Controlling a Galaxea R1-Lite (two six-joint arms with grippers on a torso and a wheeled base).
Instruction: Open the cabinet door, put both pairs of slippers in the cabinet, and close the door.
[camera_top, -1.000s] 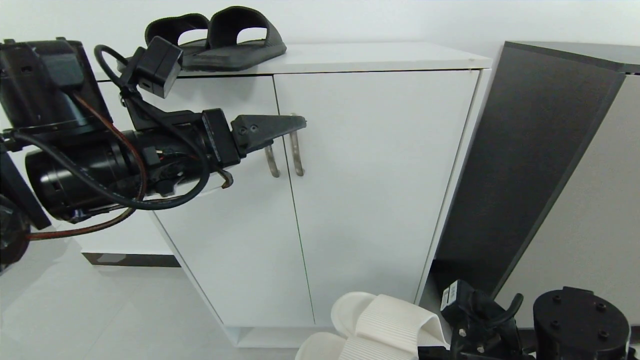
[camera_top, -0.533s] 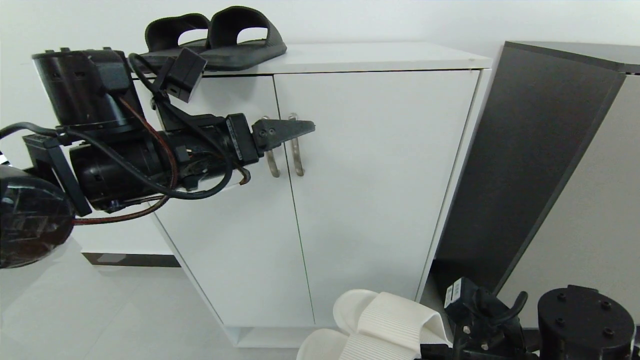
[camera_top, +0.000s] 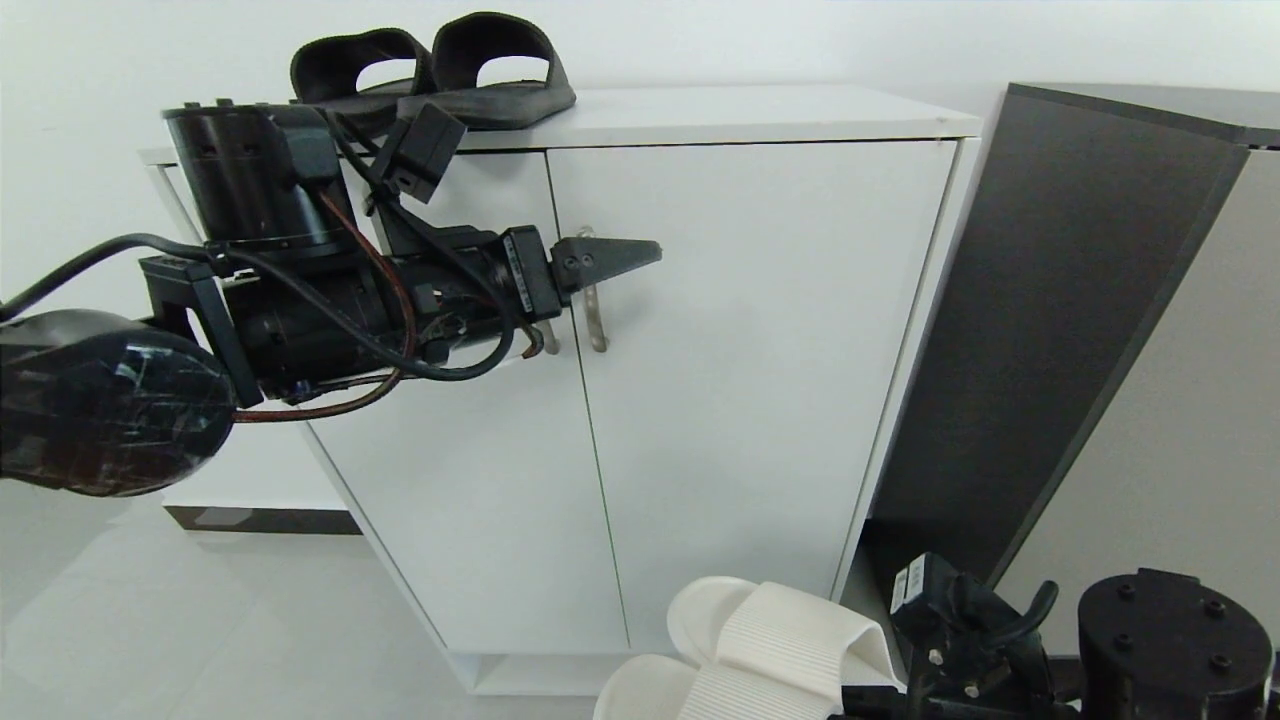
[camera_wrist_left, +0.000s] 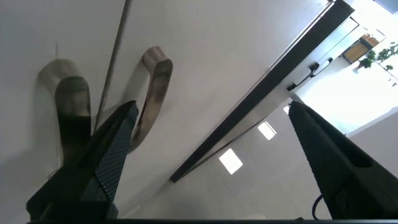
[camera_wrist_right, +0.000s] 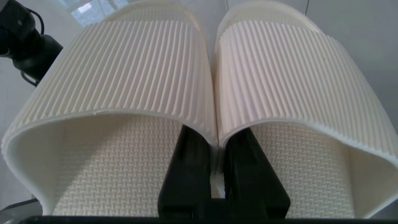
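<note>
White cabinet was shut, both doors flush. On its top, far left, sat the black slippers. The white slippers hung low by the cabinet's near right corner, with the right gripper pinching their two inner walls together. The left gripper was level with the door handles, fingers spread wide; probably only the right door's handle was between them, hard to tell. Risk: closing there grabs both handles or slips off the thin bar, so no door opens. A pinch that shallow could also drop the white pair.

cabinet door: smooth matt white | handles: brushed metal | white slippers: ribbed, rubbery | black slippers: matt
</note>
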